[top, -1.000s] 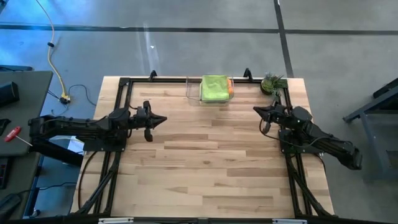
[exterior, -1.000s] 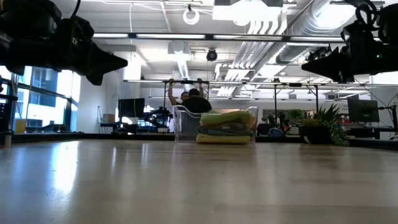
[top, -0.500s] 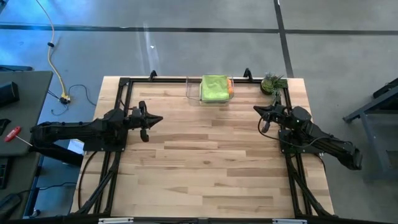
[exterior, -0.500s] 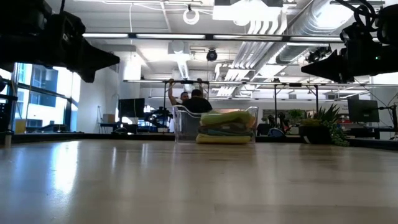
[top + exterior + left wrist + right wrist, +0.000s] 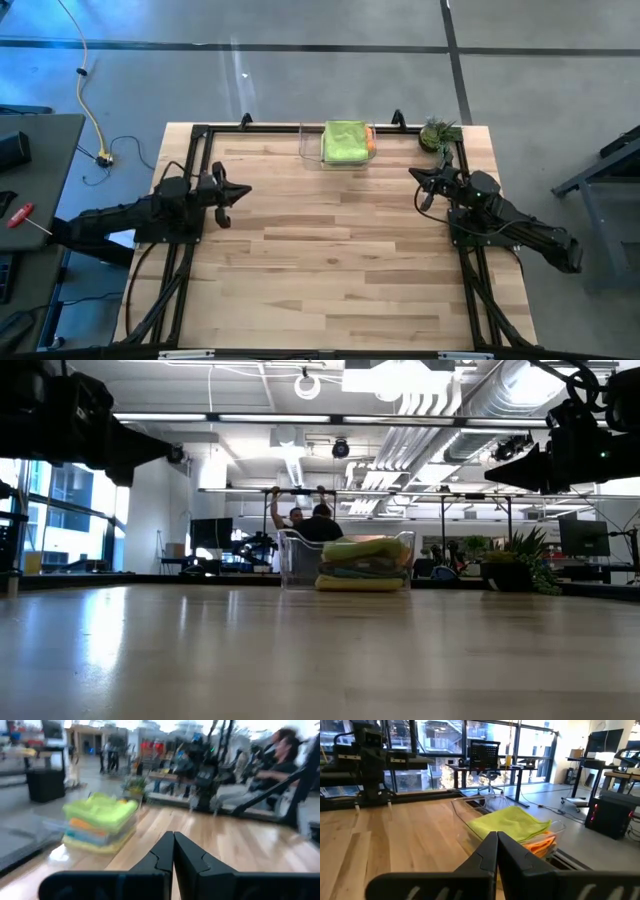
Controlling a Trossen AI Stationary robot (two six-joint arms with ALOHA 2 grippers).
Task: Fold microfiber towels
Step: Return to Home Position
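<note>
Folding seemed complete: the microfiber towels [image 5: 346, 142] lay stacked in the bin [image 5: 308, 150], ahead of the left end effector [image 5: 240, 190] and the right end effector [image 5: 415, 176], both closed tight and empty.

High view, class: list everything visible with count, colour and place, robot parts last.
table: one, light wood, under both arms.
clear bin: one, transparent, table's far edge, middle.
microfiber towels: folded stack in the bin; lime green on top, orange beneath, yellow lowest.
potted plant: one, green, table's far right corner.
left gripper: one, dark, shut, near table's left edge.
right gripper: one, dark, shut, near table's right edge.
</note>
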